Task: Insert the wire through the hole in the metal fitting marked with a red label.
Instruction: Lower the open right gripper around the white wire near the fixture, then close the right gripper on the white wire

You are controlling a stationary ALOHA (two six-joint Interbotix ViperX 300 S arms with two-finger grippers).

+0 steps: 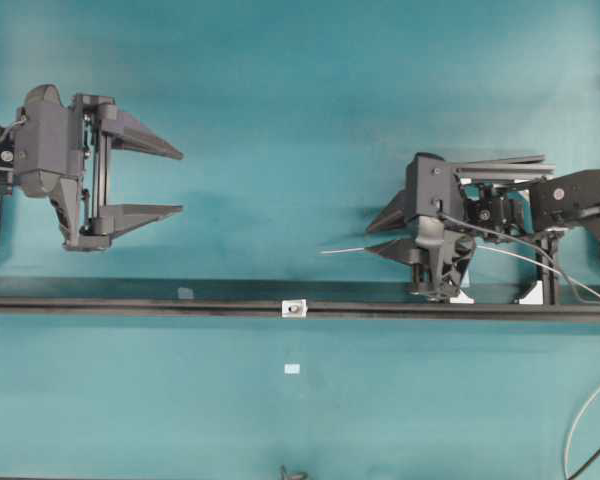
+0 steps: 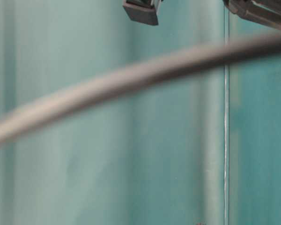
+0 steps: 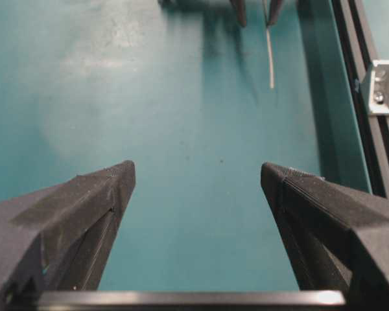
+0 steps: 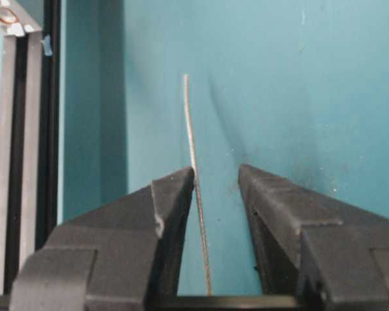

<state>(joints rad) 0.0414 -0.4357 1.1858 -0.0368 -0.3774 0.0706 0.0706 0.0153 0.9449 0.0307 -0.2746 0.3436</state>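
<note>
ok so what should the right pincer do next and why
Probably close on the wire first: the right pincer stands open around it, the wire only brushing one finger. The tip lies off to one side of the metal fitting on the black rail, so carrying comes after.

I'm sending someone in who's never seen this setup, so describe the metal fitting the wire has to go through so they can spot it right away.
Find the long black rail crossing the teal table from side to side. Near its middle sits the metal fitting, a tiny silver-white square with a dark hole at its centre. It is the only bright square on the rail itself; the small pale tag lies off the rail on the bare table.
</note>
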